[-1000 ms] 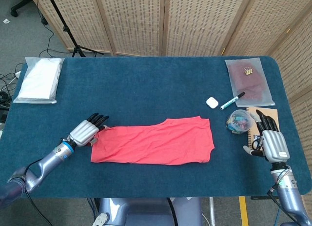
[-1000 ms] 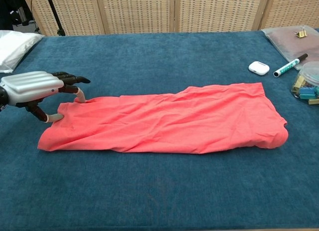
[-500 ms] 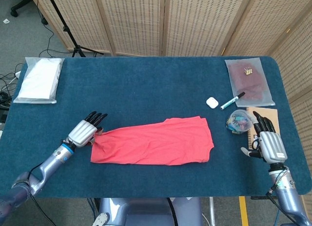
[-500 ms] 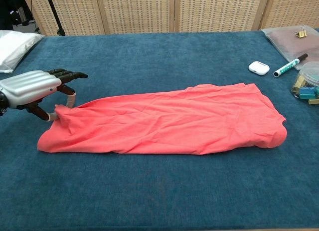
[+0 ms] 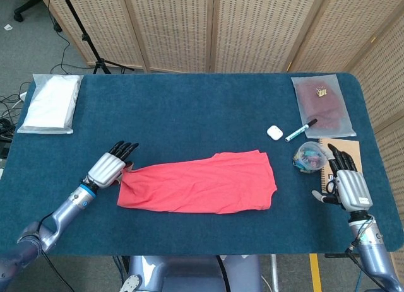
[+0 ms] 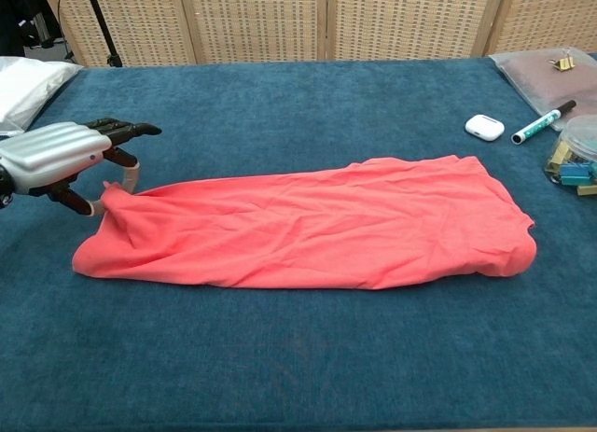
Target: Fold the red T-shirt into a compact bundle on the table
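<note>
Chest view: left hand [image 6: 58,161] pinches red T-shirt [image 6: 317,225] left corner.

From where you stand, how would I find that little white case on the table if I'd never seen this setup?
Start at the blue table and go to its right side, just beyond the red T-shirt. The small white earbud case lies beside a black-capped marker. It is the only rounded, glossy white object there; the other white item is a flat plastic bag far left.
</note>
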`<move>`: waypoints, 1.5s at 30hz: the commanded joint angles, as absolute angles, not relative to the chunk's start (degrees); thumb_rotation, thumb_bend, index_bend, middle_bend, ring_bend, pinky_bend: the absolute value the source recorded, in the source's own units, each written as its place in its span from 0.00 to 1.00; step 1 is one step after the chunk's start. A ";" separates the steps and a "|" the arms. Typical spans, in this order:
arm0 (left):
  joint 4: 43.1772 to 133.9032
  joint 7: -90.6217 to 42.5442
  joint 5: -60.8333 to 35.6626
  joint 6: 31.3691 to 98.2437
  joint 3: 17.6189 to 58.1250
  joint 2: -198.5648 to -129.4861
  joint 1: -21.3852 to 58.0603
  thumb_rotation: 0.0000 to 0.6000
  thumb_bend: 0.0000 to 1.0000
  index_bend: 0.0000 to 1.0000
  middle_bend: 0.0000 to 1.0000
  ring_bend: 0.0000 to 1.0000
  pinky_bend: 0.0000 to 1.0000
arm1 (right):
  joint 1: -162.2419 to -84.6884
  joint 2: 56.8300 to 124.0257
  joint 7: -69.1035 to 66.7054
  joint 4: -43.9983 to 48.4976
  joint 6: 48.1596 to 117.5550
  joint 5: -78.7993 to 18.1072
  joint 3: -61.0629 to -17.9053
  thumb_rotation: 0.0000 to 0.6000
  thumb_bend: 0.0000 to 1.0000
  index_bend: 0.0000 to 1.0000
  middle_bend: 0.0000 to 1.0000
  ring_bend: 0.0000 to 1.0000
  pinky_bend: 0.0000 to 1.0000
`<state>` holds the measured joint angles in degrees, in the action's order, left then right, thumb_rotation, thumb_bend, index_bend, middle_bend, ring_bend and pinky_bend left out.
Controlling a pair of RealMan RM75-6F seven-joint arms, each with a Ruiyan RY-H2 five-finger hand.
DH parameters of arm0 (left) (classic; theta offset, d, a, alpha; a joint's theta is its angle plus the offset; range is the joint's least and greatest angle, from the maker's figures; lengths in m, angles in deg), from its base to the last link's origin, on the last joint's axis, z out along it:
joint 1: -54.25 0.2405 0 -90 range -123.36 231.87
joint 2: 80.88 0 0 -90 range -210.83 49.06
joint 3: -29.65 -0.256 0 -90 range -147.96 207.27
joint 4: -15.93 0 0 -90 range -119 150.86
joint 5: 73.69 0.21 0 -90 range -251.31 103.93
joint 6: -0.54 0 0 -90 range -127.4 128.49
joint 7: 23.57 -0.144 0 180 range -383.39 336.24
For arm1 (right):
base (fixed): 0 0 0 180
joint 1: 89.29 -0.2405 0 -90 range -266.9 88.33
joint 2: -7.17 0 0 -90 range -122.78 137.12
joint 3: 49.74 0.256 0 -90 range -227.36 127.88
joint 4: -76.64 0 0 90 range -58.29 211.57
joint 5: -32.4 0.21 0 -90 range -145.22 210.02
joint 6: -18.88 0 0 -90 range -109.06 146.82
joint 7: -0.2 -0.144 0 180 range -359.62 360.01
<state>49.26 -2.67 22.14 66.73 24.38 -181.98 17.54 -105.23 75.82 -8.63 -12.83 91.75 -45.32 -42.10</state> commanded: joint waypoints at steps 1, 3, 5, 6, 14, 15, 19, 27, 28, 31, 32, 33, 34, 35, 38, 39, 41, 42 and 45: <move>50.92 -1.87 21.70 66.27 24.18 -179.03 17.90 1.00 0.55 0.74 0.00 0.00 0.00 | -105.26 75.84 -8.63 -12.73 91.62 -45.29 -42.07 1.00 0.00 0.00 0.00 0.00 0.00; 52.42 -1.83 21.33 66.07 24.04 -176.60 18.32 1.00 0.56 0.74 0.00 0.00 0.00 | -105.28 75.89 -8.61 -12.65 91.48 -45.22 -42.03 1.00 0.00 0.00 0.00 0.00 0.00; 53.46 -1.98 20.69 65.77 23.99 -174.40 19.01 1.00 0.56 0.74 0.00 0.00 0.00 | -105.29 75.93 -8.62 -12.59 91.31 -45.10 -42.00 1.00 0.00 0.00 0.00 0.00 0.00; 54.06 -2.01 20.51 65.69 23.88 -173.34 19.34 1.00 0.56 0.74 0.00 0.00 0.00 | -105.31 75.94 -8.62 -12.57 91.21 -45.05 -42.00 1.00 0.00 0.00 0.00 0.00 0.00; 52.72 -0.97 15.51 62.29 24.42 -165.86 23.96 1.00 0.56 0.74 0.00 0.00 0.00 | -105.45 76.10 -8.36 -12.64 90.83 -45.20 -41.98 1.00 0.00 0.00 0.00 0.00 0.00; 51.78 -0.21 14.84 61.48 24.57 -165.64 24.44 1.00 0.56 0.74 0.00 0.00 0.00 | -105.45 76.10 -8.34 -12.66 90.81 -45.22 -41.98 1.00 0.00 0.00 0.00 0.00 0.00; 46.84 2.60 12.80 58.40 25.15 -165.96 25.94 1.00 0.56 0.74 0.00 0.00 0.00 | -105.48 76.12 -8.20 -12.73 90.73 -45.34 -42.01 1.00 0.00 0.00 0.00 0.00 0.00; 36.90 7.95 11.09 54.11 26.04 -168.91 27.83 1.00 0.57 0.74 0.00 0.00 0.00 | -105.42 75.94 -8.28 -12.75 90.83 -45.28 -41.79 1.00 0.00 0.00 0.00 0.00 0.00; 36.41 8.46 11.21 54.70 26.10 -169.08 28.06 1.00 0.57 0.74 0.00 0.00 0.00 | -105.37 76.01 -7.84 -12.45 91.17 -45.28 -41.68 1.00 0.00 0.00 0.00 0.00 0.00; 35.72 9.74 11.81 56.38 26.18 -169.42 28.26 1.00 0.57 0.74 0.00 0.00 0.00 | -105.22 76.70 -6.59 -11.53 92.37 -45.33 -41.32 1.00 0.00 0.00 0.00 0.00 0.00; 36.06 10.53 11.95 57.23 26.41 -169.42 28.14 1.00 0.57 0.74 0.00 0.00 0.00 | -105.16 77.10 -5.63 -10.91 93.02 -45.42 -41.17 1.00 0.00 0.00 0.00 0.00 0.00; 36.24 10.88 12.08 57.67 26.50 -169.39 28.05 1.00 0.57 0.74 0.00 0.00 0.00 | -105.12 77.34 -5.11 -10.62 93.33 -45.43 -41.12 1.00 0.00 0.00 0.00 0.00 0.00; 36.67 11.23 12.25 58.43 26.64 -169.34 27.89 1.00 0.57 0.74 0.00 0.00 0.00 | -105.09 77.55 -4.50 -10.26 93.63 -45.44 -41.07 1.00 0.00 0.00 0.00 0.00 0.00; 37.17 11.51 12.45 59.21 26.76 -169.25 27.73 1.00 0.57 0.74 0.00 0.00 0.00 | -105.06 77.72 -4.08 -10.02 93.85 -45.43 -41.02 1.00 0.00 0.00 0.00 0.00 0.00; 40.22 12.22 13.44 63.17 27.20 -168.55 26.88 1.00 0.57 0.74 0.00 0.00 0.00 | -105.00 77.95 -3.87 -9.73 93.94 -45.14 -40.85 1.00 0.00 0.00 0.00 0.00 0.00; 41.01 12.09 13.68 64.06 27.31 -168.35 26.65 1.00 0.57 0.74 0.00 0.00 0.00 | -105.00 77.93 -3.95 -9.75 93.88 -45.07 -40.83 1.00 0.00 0.00 0.00 0.00 0.00; 43.86 11.29 14.37 66.61 27.73 -167.63 25.85 1.00 0.57 0.75 0.00 0.00 0.00 | -105.00 77.85 -4.12 -9.81 93.74 -44.99 -40.79 1.00 0.00 0.00 0.00 0.00 0.00; 44.99 10.93 14.60 67.34 27.89 -167.34 25.53 1.00 0.57 0.75 0.00 0.00 0.00 | -104.99 77.82 -4.15 -9.83 93.74 -45.00 -40.77 1.00 0.00 0.00 0.00 0.00 0.00; 50.81 8.08 15.59 69.45 28.64 -165.83 23.68 1.00 0.57 0.75 0.00 0.00 0.00 | -104.96 77.73 -4.31 -9.93 93.80 -45.04 -40.68 1.00 0.00 0.00 0.00 0.00 0.00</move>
